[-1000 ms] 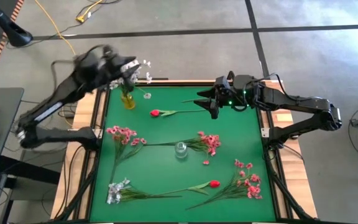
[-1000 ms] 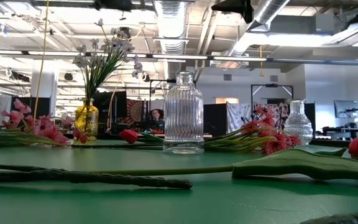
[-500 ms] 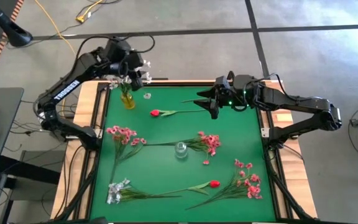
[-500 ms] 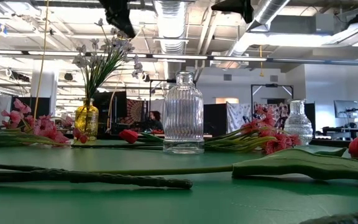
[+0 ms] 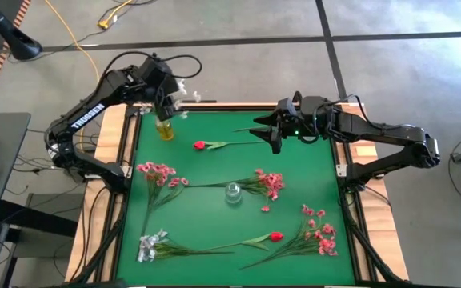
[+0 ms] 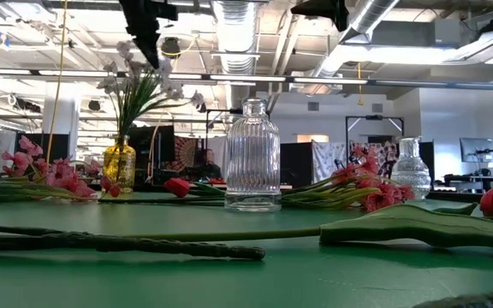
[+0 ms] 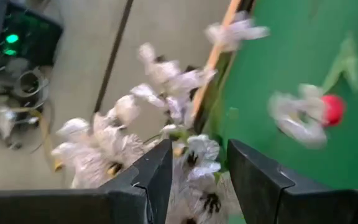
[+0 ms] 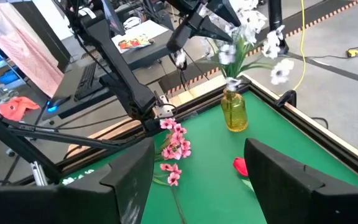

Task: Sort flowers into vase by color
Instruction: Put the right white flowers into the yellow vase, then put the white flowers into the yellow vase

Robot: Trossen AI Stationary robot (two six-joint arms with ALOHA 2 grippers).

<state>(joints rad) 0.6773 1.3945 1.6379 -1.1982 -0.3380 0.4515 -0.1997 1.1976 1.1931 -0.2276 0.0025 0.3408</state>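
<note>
Whitish-lavender flowers point(image 5: 181, 94) stand with their stems in a yellow vase point(image 5: 165, 130) at the table's far left corner. My left gripper point(image 5: 169, 98) hangs open over that vase. In the low view this gripper point(image 6: 151, 53) is down among the top blooms point(image 6: 139, 85). In its wrist view the blooms point(image 7: 185, 155) show between the fingers. A red bud point(image 5: 201, 146) lies with its stem pointing right. My right gripper point(image 5: 272, 134) hovers open near that stem's free end. My left gripper comes from above with its open fingers point(image 7: 157, 168) on either side of the top blooms point(image 7: 194, 149) of the flowers in the yellow vase. I cannot tell whether the fingers touch them.
A clear ribbed vase point(image 5: 233, 192) stands mid-table, and a second clear vase point(image 6: 410, 168) shows farther back in the low view. Pink sprays point(image 5: 160, 172), point(image 5: 266, 182), point(image 5: 318, 232), a white cluster point(image 5: 152, 244) and another red bud point(image 5: 275, 237) lie on the green mat.
My left arm has swung in over the far left corner. Its gripper has come down from above the low view's frame and shifted toward the table's left, in among the white blooms. The blooms have swayed and spread a little. My right arm has kept still.
</note>
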